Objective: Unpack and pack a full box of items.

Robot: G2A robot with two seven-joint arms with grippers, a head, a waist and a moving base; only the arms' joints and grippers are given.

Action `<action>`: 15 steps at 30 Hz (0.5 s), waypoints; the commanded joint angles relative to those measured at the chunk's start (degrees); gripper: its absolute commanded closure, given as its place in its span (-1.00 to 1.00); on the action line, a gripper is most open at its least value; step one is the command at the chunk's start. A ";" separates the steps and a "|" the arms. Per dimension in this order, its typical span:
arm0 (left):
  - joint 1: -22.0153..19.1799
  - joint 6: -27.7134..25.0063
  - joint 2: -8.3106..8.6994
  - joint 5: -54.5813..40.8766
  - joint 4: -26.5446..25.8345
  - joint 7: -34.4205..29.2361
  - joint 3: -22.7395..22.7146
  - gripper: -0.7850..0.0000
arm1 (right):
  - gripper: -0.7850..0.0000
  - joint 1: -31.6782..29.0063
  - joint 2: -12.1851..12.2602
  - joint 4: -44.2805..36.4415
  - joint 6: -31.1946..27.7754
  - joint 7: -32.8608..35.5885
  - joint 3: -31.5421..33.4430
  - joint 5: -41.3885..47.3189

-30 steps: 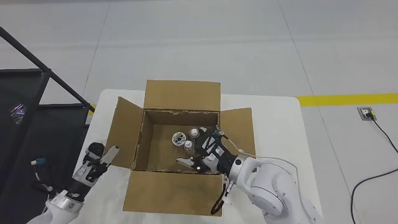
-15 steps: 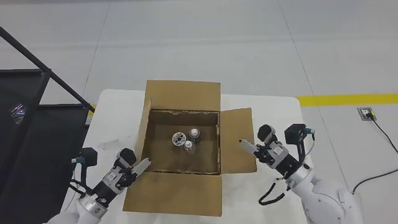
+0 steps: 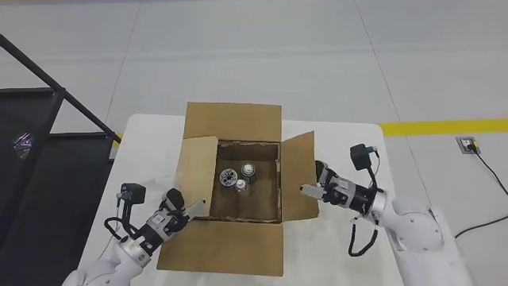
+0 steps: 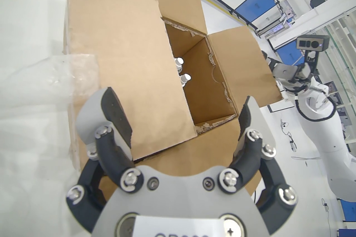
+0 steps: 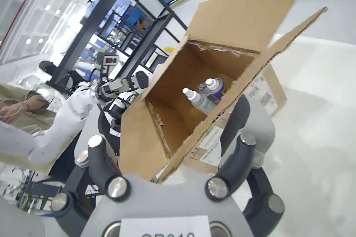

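The fingers (image 4: 115, 113) of my left gripper (image 4: 178, 99) stand wide apart and hold nothing. One pad sits just at the lower edge of the left side flap (image 4: 125, 54) of the brown cardboard box (image 3: 222, 246). On the right gripper (image 5: 168, 127) the fingers (image 5: 242, 121) are also spread wide. The right side flap (image 3: 298, 171) runs between them without being pinched.

A second ago the right arm was down inside the box and both side flaps lay flat outward. Now that arm is outside the box at its right side. The left arm has come in to the box's front-left corner. The left flap has swung up and leans over the opening, and the right flap has lifted off the white bench (image 3: 357, 151) and tilts inward.

Inside the box a white-capped spray bottle (image 5: 196, 99) and a blue-bodied can (image 5: 215, 86) stand together near the back wall. A sheet of clear plastic film (image 4: 41, 82) lies on the bench just left of the box.

I read this as a move from loading to closing: items are in, the side flaps are half way over, and the front and back flaps are not yet folded.
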 commanded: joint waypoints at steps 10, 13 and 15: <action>-0.75 0.59 0.10 -0.25 1.40 -0.02 0.52 -1.00 | -1.00 14.52 -1.49 4.17 3.70 4.62 -18.00 -2.16; -0.93 0.79 0.12 -0.24 1.67 0.09 0.70 -1.00 | -1.00 19.03 -2.61 8.88 5.96 3.77 -23.72 -3.75; -0.96 0.82 0.13 -0.39 1.78 0.20 0.73 -1.00 | -1.00 21.48 -3.34 12.28 6.61 2.87 -26.72 -4.02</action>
